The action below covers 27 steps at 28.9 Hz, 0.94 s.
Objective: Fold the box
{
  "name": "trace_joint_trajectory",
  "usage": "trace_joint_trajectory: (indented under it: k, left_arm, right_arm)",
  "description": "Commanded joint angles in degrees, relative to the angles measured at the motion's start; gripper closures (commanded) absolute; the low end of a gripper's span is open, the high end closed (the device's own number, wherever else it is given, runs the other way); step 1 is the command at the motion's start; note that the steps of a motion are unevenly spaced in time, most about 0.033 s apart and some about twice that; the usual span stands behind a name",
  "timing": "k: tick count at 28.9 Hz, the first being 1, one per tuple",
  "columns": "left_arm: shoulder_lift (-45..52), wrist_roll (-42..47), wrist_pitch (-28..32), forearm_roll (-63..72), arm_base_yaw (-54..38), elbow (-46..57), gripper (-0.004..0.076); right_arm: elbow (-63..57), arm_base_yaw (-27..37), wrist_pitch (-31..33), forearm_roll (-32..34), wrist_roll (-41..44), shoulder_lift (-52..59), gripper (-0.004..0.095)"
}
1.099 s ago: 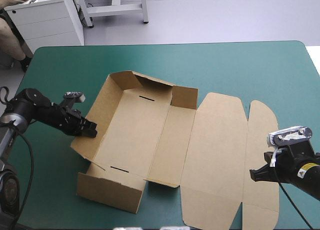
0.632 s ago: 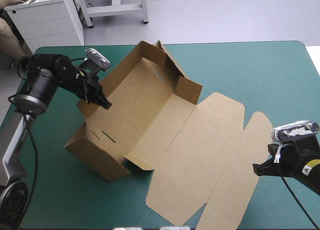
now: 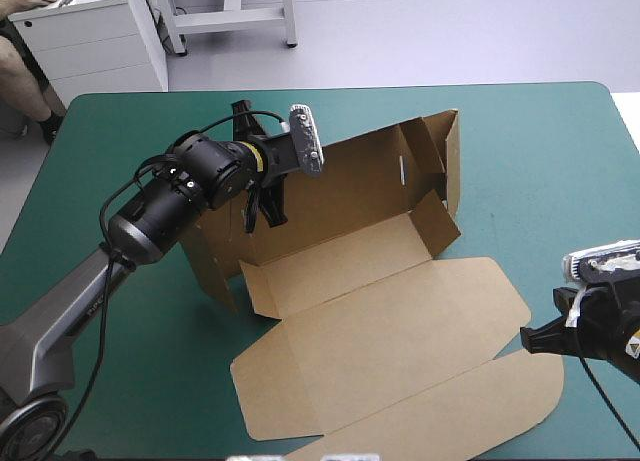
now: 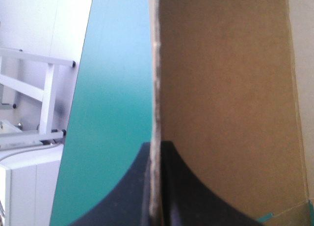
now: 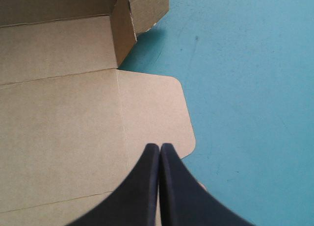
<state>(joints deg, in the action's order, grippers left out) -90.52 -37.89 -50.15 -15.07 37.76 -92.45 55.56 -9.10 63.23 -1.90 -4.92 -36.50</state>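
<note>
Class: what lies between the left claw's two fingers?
A raised wall of the box, seen edge-on and pinched by the left claw. The left wrist view shows it.

The box (image 3: 350, 196) stands with its long wall raised across the middle of the table (image 3: 560, 151) and bars the way from near side to far side there. Its flat panels spread from that wall almost to the near edge. The left arm (image 3: 160, 216) slants in from the near left corner to the wall, where the left gripper (image 3: 266, 209) clamps the rim. The right gripper (image 3: 528, 339), fingers pressed together, sits by the right edge just beside the flat panels. Bare teal-green cover runs along the far edge, the far right corner and the left edge.
</note>
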Motion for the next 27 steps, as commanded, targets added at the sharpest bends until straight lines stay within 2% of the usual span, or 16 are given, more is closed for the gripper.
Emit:
trace_joint_trajectory:
  k: [1, 8, 17, 20, 25, 27]
  left_arm:
    - [2.45, -3.81, 4.29, -1.45, 2.20, -2.09, 0.0731]
    - [2.45, -6.43, 4.96, -1.64, 4.33, -1.99, 0.0731]
    - [3.66, -5.73, 10.49, -4.70, 6.36, -0.09, 0.0731]
    - [6.19, -4.31, 15.13, -12.07, 8.61, 5.89, 0.0731]
    - [11.05, 4.03, 25.45, -19.73, 9.82, 16.79, 0.0731]
    - [12.19, 6.44, 27.81, -22.70, 9.82, 19.93, 0.0731]
  right_arm:
    - [1.87, 0.27, -2.93, 0.52, 0.21, 0.40, 0.0928]
    - [1.87, 0.27, -1.74, 0.24, 0.48, 0.40, 0.0928]
    - [1.87, 0.27, -1.51, 0.24, 1.44, 0.40, 0.0928]
    - [1.87, 0.27, -1.51, 0.24, 1.96, 0.40, 0.0928]
    - [1.87, 0.27, -1.51, 0.24, 2.09, 0.40, 0.0928]
    - [1.87, 0.27, -1.62, 0.24, 2.09, 0.40, 0.0928]
